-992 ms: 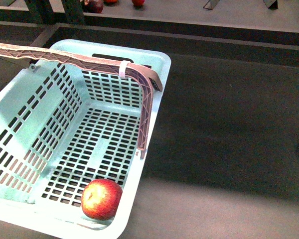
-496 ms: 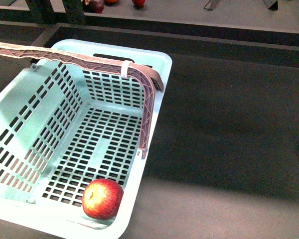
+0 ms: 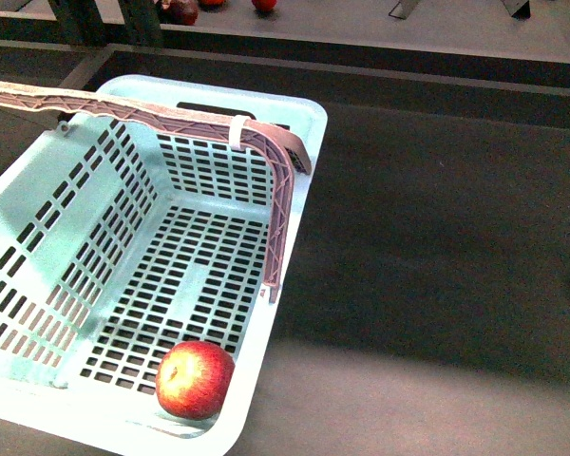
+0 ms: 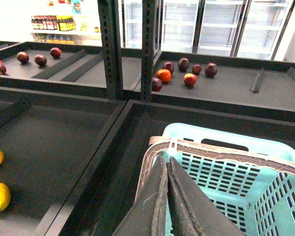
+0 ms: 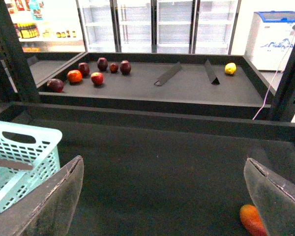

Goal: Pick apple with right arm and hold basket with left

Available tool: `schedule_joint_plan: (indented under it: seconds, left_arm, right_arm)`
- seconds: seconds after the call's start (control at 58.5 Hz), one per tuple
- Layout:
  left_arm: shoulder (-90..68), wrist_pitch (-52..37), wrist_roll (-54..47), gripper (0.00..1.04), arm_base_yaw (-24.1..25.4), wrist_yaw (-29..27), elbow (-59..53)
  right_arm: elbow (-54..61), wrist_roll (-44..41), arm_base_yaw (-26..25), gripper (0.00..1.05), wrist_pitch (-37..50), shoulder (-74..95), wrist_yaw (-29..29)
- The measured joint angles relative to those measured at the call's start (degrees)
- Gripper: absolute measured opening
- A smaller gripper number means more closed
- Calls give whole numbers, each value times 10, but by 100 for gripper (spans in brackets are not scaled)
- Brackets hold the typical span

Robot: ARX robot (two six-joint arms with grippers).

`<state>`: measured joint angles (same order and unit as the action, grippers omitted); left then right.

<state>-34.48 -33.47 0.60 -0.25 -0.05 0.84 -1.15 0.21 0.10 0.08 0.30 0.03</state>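
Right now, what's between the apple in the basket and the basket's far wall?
Nothing but bare slotted floor. In the front view, the apple sits alone at the near end of the basket, and the floor up to the far wall is empty.

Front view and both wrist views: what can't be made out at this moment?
- Neither arm shows in the front view.
- Left gripper: fingers pressed together by the basket handle; the actual grip is unclear from the picture.
- Basket's near-left corner: cropped by the front view's edge.
- Apple: absent from both wrist views.
- Orange thing beside the right gripper: partly cropped, unidentifiable.
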Motion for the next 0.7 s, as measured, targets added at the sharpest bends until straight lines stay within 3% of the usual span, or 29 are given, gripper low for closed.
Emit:
schedule_joint_plan:
  seconds: [0.701]
  left_arm:
    - [206, 195, 0, 3, 0, 0, 0]
  right_arm:
    - [0, 0, 0, 96, 0, 0, 0]
